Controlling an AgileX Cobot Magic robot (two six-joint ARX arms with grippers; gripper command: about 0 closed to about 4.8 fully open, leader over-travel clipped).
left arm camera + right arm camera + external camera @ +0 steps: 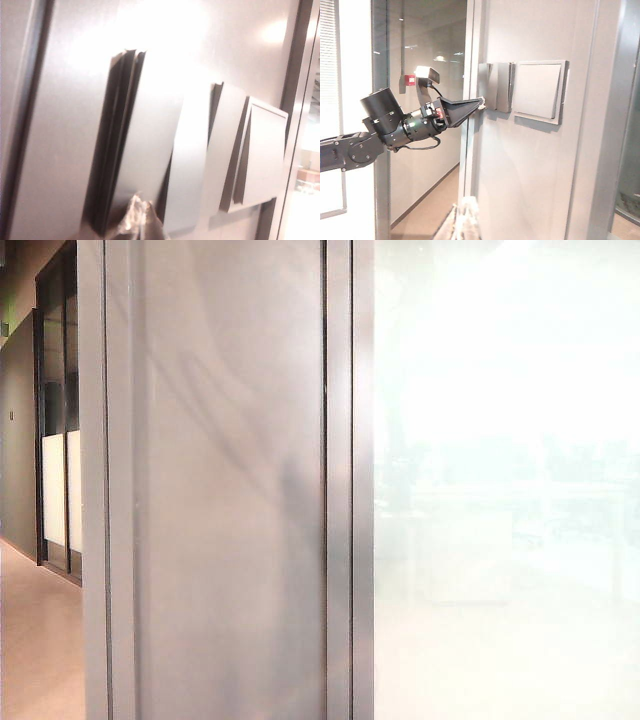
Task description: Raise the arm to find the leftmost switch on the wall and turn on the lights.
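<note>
1. Left gripper (479,104) on the arm (395,127), jaws pressed together, tip touching the leftmost switch (485,86) on the wall (530,165).
2. Right gripper (465,220) hangs below the switches; jaw state unclear.

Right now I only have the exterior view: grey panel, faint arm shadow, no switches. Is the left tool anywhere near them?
Observer: Yes. The right wrist view shows the left tool with its tip at the outer edge of the leftmost switch. I can't confirm contact.
Operator: What's the switch layout?
Observer: There are narrow rockers next to the leftmost switch, then one wide plate further along. The left wrist view is too blurred to count them.
Operator: Where's the right tool?
Observer: The right tool hangs back from the wall, lower than the switches and touching nothing. It's blurred.
</note>
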